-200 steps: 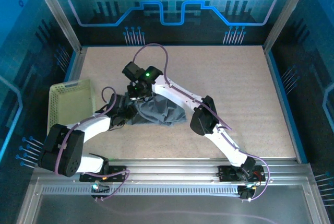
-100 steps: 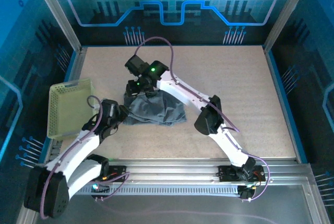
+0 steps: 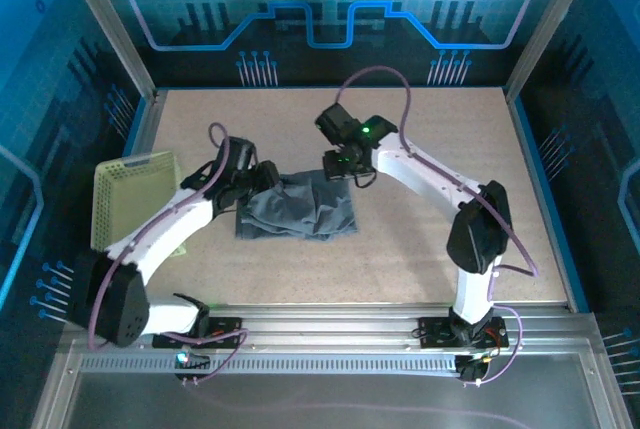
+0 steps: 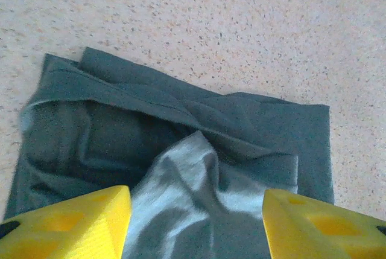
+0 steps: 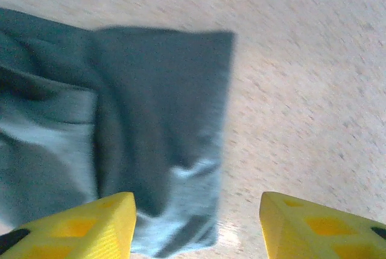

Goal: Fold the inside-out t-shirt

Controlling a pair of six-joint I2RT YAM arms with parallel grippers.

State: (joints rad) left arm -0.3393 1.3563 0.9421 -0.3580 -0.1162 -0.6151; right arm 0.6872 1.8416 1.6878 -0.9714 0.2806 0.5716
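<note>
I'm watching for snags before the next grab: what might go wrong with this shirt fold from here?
The dark slate-grey fabric t-shirt lies rumpled, with overlapping layers under the open left tool and by the open right tool; a pinch may catch several layers and fold it crooked. The left arm runs beside the pale yellow-green mesh basket and may nudge it.

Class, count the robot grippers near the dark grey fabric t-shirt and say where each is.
2: the left gripper at the far-left corner of the dark slate-grey fabric t-shirt, the right gripper above its far-right corner.
</note>
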